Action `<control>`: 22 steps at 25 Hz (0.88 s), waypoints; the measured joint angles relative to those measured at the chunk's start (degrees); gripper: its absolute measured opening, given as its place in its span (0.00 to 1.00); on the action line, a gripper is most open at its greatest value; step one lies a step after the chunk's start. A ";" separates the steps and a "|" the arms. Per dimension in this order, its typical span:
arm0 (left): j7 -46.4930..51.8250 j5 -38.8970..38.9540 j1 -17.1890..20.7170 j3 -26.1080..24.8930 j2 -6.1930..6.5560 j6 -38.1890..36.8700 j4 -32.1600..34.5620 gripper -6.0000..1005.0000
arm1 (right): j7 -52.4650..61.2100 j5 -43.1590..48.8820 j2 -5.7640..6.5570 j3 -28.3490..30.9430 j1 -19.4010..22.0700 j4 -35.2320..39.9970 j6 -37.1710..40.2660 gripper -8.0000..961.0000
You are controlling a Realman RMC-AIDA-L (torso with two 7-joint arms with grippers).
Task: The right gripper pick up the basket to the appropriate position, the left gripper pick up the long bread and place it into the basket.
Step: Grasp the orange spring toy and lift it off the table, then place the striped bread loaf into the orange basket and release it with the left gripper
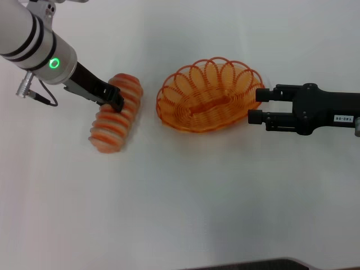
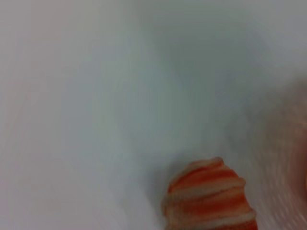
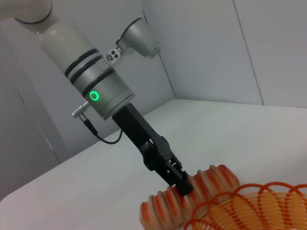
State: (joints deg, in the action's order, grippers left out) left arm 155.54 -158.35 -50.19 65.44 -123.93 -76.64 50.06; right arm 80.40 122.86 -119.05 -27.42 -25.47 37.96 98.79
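Note:
The long bread (image 1: 114, 122), pale peach with orange-red stripes, lies on the white table at the left. My left gripper (image 1: 116, 101) comes in from the upper left and sits on the loaf's middle, touching its top. The right wrist view shows this too, with the left gripper (image 3: 183, 186) pressed onto the bread (image 3: 211, 179). One end of the bread (image 2: 208, 199) shows in the left wrist view. The orange wire basket (image 1: 209, 95) stands upright and empty at the centre. My right gripper (image 1: 257, 106) is open at the basket's right rim, holding nothing.
The white table (image 1: 185, 202) stretches around both objects, with a dark edge at the bottom right. A white wall stands behind the table in the right wrist view. The left arm's silver cuff with a green light (image 1: 54, 63) hangs over the far left.

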 joint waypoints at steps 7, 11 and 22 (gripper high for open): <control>-0.73 0.00 0.33 -0.39 0.05 0.66 0.29 0.30 | 0.01 0.00 -0.09 0.07 0.05 0.00 0.00 0.75; -1.14 0.00 0.46 -1.02 0.07 0.69 0.49 0.28 | 0.02 0.01 -0.12 0.09 0.07 0.00 0.00 0.75; -14.00 9.96 4.85 -5.34 0.14 3.03 8.97 0.21 | -0.01 -0.14 0.24 3.03 0.85 0.01 0.57 0.75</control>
State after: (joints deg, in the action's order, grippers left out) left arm 141.55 -148.39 -45.35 60.10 -123.79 -73.61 59.03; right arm 80.39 122.72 -118.81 -24.39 -24.62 37.97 99.36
